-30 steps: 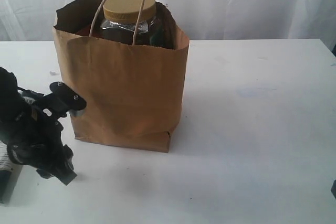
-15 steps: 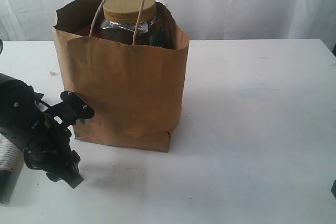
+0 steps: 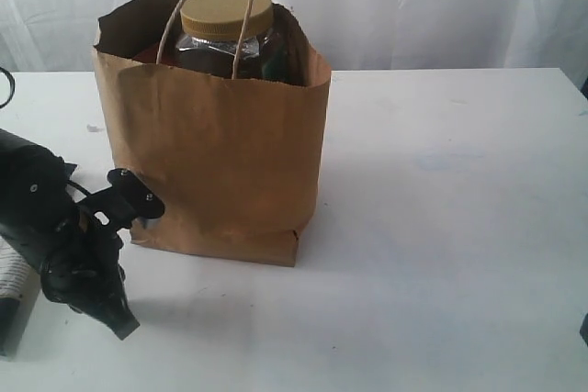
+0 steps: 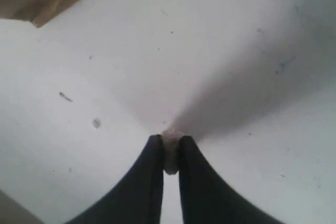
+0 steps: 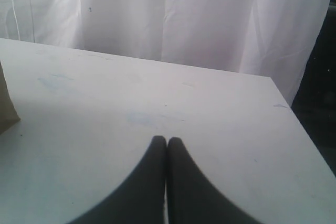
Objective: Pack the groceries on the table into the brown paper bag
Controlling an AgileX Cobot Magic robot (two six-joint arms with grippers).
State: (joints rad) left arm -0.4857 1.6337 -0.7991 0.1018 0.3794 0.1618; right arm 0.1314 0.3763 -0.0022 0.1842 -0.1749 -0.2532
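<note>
White lump (image 4: 170,161) pinched tight in the left gripper (image 4: 169,141), low on the table (image 3: 441,227) by the brown paper bag (image 3: 220,162).
Over the last second this arm edged nearer the bag's front-left corner, so a lift over its rim likely comes next. The gold-lidded nut jar (image 3: 227,29) stands inside. The right gripper (image 5: 167,141) has its fingers together, empty, well right of the bag. The bag's walls hide the other contents, and a dark object (image 3: 11,305) left of the bag is cut off.
</note>
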